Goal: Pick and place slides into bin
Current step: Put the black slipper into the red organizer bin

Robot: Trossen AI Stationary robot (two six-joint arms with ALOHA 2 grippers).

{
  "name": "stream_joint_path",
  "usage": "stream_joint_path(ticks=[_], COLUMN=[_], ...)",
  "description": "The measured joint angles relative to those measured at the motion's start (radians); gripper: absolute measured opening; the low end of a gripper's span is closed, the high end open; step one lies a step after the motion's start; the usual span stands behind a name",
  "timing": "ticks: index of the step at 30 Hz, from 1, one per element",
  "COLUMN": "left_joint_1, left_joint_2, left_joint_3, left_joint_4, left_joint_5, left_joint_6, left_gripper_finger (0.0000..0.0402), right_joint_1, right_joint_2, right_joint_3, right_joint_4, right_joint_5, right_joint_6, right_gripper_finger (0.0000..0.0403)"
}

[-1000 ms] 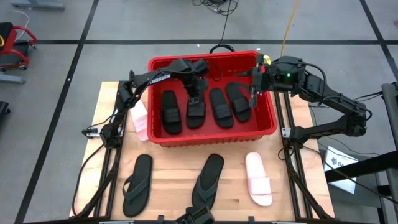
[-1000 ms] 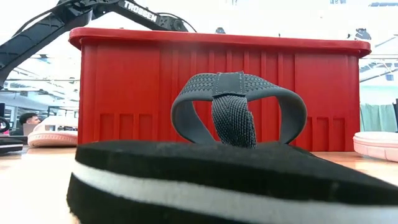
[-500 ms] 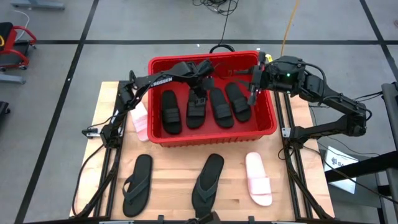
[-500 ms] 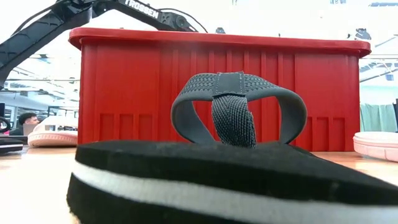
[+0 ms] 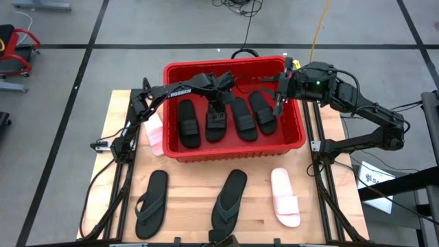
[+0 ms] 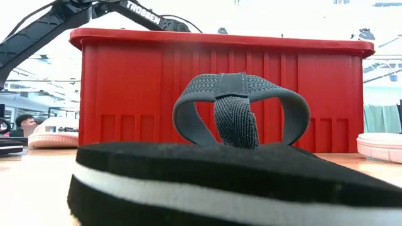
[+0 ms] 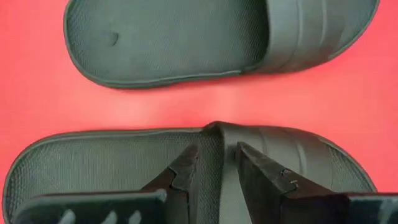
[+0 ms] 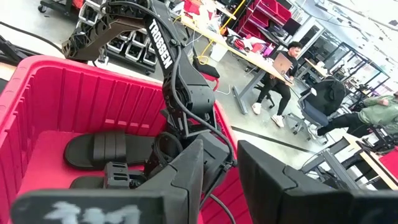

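— Arms first: how do they sit?

— Left arm reaches from the counter's [image 5: 188, 209] left side over the bin's [image 5: 295, 140] left wall and bends down inside. Right arm comes in from the right, wrist over the bin's right rim.

— Left gripper [image 7: 217, 165]?

— Low over the second slide [image 5: 216, 123] from the left, fingers [image 7: 183, 177] a narrow gap apart with the strap's edge between them, not clamped on it. The slide lies on the bin floor.

— Right gripper [image 5: 278, 103]?

— Hanging above the bin's right end, near the rightmost slide [image 5: 263, 112], fingers parted, holding nothing.

— Where are the others?

— Four black slides abreast in the bin. Outside, two flip-flops [image 5: 151, 202] and one pink slide [image 5: 285, 197] lie on the counter in front; another pink one [image 5: 155, 134] rests just beside the bin's left wall.
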Motion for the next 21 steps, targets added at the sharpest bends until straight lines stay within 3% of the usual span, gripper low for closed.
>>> stream_joint_path(ticks=[21], left_joint_1=[0.007], left_joint_2=[-0.051], left_joint_3=[0.024], left_joint_4=[-0.096], left_joint_5=[-0.079], left_joint_6=[-0.052], left_gripper_finger=[0.0097], right_joint_1=[0.000], right_joint_2=[0.000], right_joint_3=[0.000], right_joint_4=[0.000], right_joint_5=[0.000], right_joint_6=[-0.001], right_gripper_finger=[0.0089])
